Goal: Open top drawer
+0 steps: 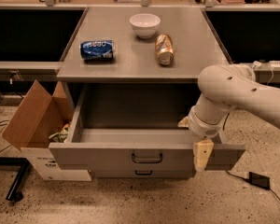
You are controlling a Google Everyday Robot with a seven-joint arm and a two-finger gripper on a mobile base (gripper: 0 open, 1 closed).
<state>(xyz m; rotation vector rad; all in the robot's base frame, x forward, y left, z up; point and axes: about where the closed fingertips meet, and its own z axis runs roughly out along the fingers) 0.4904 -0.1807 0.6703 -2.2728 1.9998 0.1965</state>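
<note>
**Drawer is far out, so one more tug could be trouble**

The top drawer (98,156) sticks out a long way from under the front edge of the bench (196,64), and I can see right into its deep tray. The tool (196,144) sits over the drawer's front wall, below the front right corner of the bench. It is open, so it is not gripping the wall.

I think a pull from that side, not the middle, could twist the drawer and jam it. Pulling more could make it drop off its rails. A hard jolt could roll the blue can (97,50) near the left edge.
</note>
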